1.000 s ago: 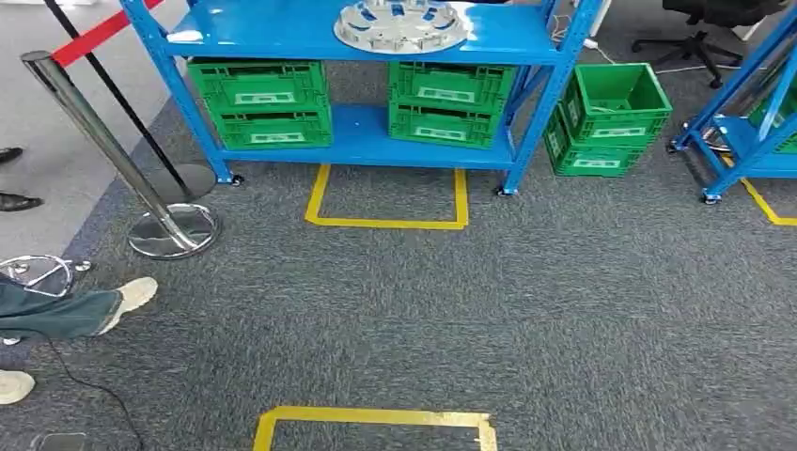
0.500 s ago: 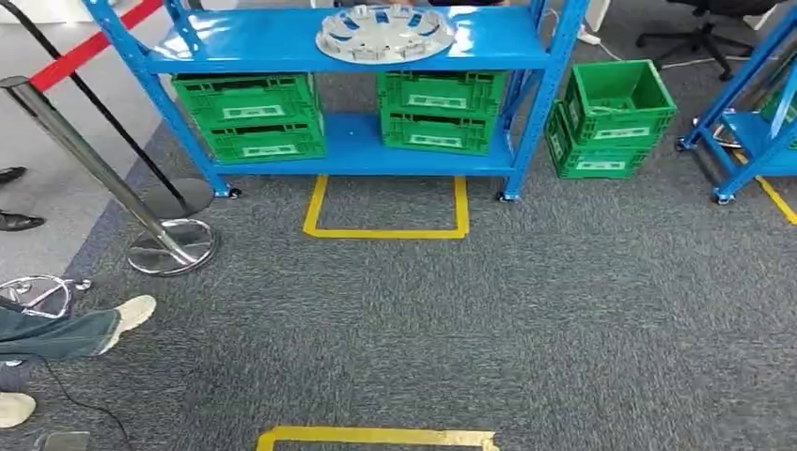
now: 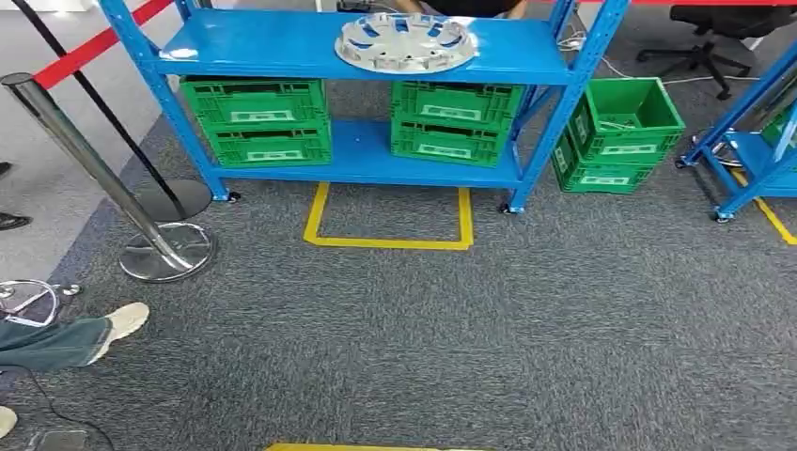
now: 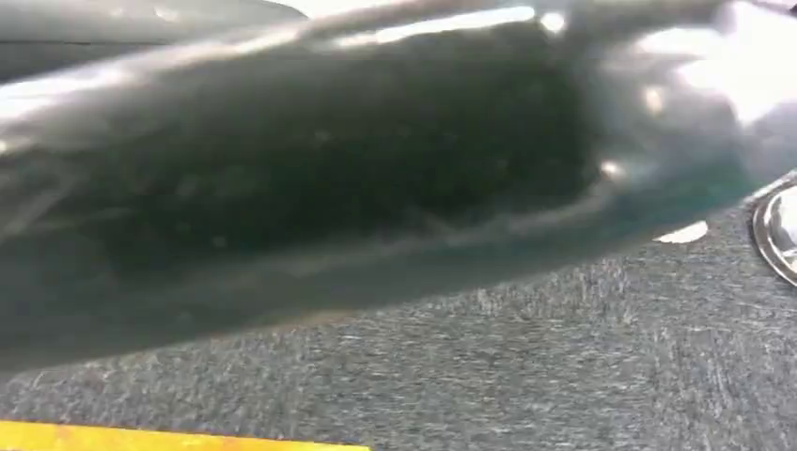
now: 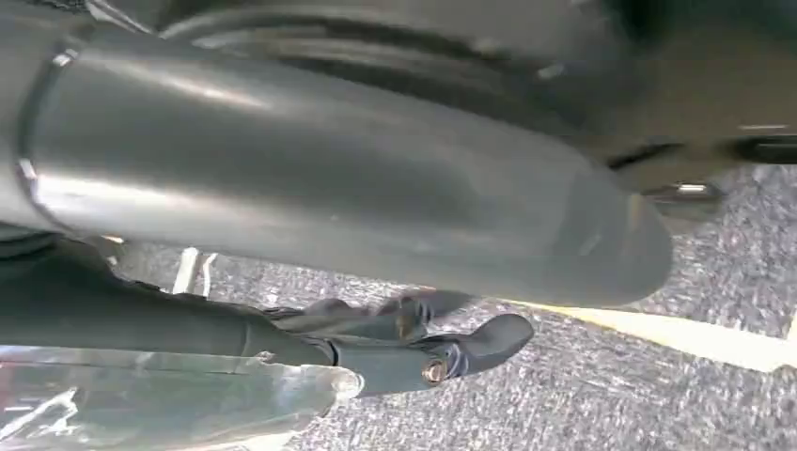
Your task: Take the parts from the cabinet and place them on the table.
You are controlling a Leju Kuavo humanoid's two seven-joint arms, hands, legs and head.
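Hubcap (image 3: 407, 42) on blue rack's (image 3: 282, 42) top shelf, green crates (image 3: 266, 120) below.

text: none legible | green crates (image 3: 266, 120): white labels, too small to read

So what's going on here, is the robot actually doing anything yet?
Nothing is being handled yet. The robot faces a blue shelving unit across grey carpet. A silver wheel cover lies on the upper shelf, the likely part to fetch. Green crates sit on the lower shelf, with another stack beside the rack. The right hand hangs by the robot's side, holding nothing. A person's foot shows at the left, near a metal stanchion.
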